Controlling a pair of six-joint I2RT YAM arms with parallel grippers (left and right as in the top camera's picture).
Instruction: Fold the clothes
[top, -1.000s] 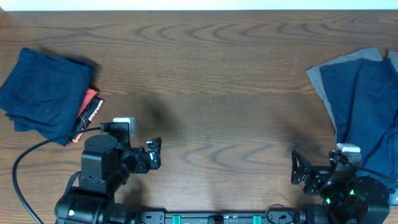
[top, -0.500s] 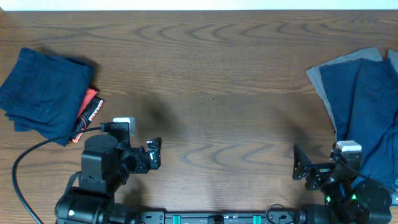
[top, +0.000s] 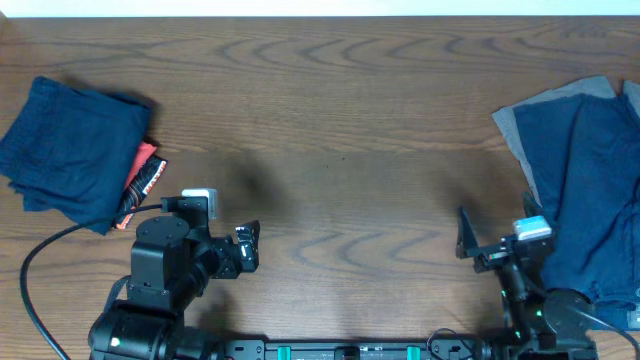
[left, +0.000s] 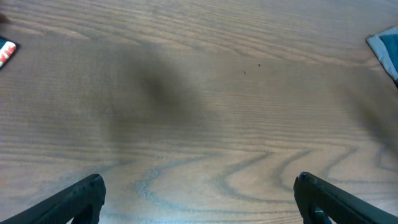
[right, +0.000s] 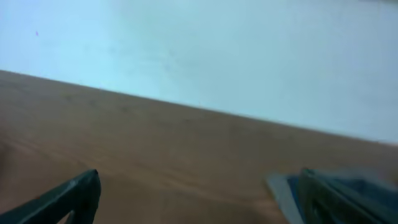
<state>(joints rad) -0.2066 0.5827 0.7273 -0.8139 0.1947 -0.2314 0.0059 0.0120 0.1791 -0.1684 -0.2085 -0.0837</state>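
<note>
**Both grippers spread over bare wood, clothes at either end**

At the far left of the table (top: 340, 130) lies a navy pile (top: 70, 150), folded and rumpled. A red garment (top: 143, 160) pokes out from under its right edge, touching it, and just near of that shows a black printed garment (top: 150, 182) with orange-white marks. A cable (top: 40, 260) loops along the near left edge.

The left gripper (top: 249, 247) sits near the front edge, right of the pile and apart from it, pointing forward and down. In its wrist view the left gripper (left: 199, 205) is spread wide, its fingers (left: 81, 199) in the bottom corners with only wood grain between them. A scrap of red-and-white print shows at that view's left edge, a corner of blue cloth at its right.

The middle of the table is bare wood.

The right gripper (top: 468, 238) is raised at the near right, just left of a navy garment (top: 585, 190) that lies spread out flat, its grey edge (top: 515, 130) showing along the left side. The right wrist view is blurred: the right gripper (right: 202, 199) is spread, holding nothing, facing a pale wall (right: 249, 56) beyond the table's far edge, with a cloth corner low on the right.
</note>
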